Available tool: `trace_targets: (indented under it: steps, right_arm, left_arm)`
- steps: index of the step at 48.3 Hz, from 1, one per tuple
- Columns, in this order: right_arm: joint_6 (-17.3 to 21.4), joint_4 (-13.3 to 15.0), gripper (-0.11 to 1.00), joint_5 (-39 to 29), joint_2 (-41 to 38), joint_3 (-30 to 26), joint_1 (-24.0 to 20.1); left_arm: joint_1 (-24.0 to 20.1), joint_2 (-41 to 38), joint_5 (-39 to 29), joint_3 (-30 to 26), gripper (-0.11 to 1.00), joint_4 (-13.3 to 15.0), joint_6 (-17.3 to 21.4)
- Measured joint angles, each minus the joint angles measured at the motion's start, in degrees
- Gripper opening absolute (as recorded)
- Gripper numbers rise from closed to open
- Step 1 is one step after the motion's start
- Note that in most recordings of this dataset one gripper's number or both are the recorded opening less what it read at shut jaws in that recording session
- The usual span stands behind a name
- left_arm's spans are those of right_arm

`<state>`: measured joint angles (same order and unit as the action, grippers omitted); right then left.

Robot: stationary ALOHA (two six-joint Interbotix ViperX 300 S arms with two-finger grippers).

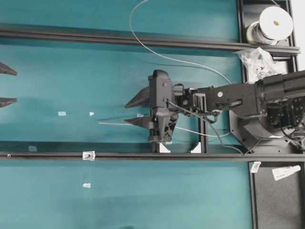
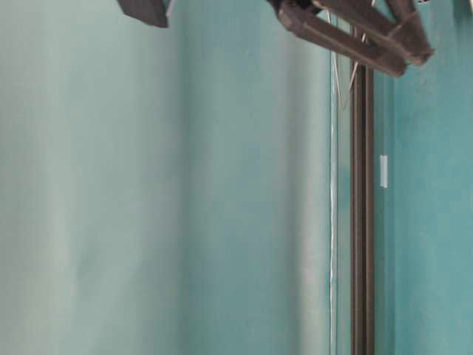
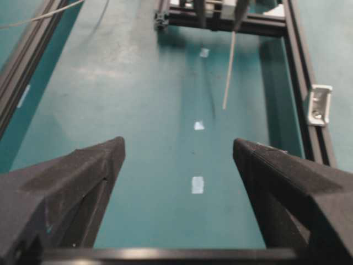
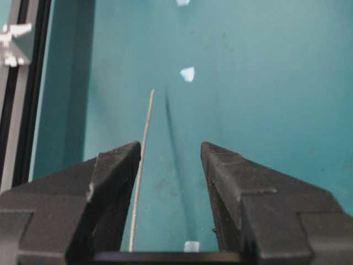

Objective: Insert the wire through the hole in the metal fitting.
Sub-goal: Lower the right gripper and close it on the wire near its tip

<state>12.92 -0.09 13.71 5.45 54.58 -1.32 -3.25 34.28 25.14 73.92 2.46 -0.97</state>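
The right hand hangs over the teal bench with its fingers apart — the wire runs between them without being pinched, its free end pointing left — while the left hand gapes wide and empty, and the metal fitting sits on the black rail.

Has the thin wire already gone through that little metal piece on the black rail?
No: the wire ends free above the teal table, apart from the metal fitting.

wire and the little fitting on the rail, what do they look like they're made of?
Wire: likely thin metal, silvery-white, holding a smooth curve off the spool. Metal fitting: probably bright metal, pale silver-grey with glints, dark spot mid-face; could be plated.
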Motion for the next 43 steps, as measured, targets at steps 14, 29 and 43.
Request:
trace_targets:
  steps: [14, 29, 43]
  right_arm:
    - [0.62, 0.00, 0.54, -0.09, -2.20, -0.88, -1.32]
    - [2.11, 0.00, 0.54, 0.00, -3.87, -0.97, -1.76]
    - [4.22, 0.00, 0.54, 0.00, -5.19, -0.97, -2.20]
  left_arm:
    - [-0.70, 0.00, 0.00, 0.00, 0.66, -0.09, -0.09]
    - [-0.88, 0.00, -0.09, 0.00, 0.66, 0.00, -0.18]
    - [-1.05, 0.00, -0.53, 0.00, 0.66, 0.09, -0.18]
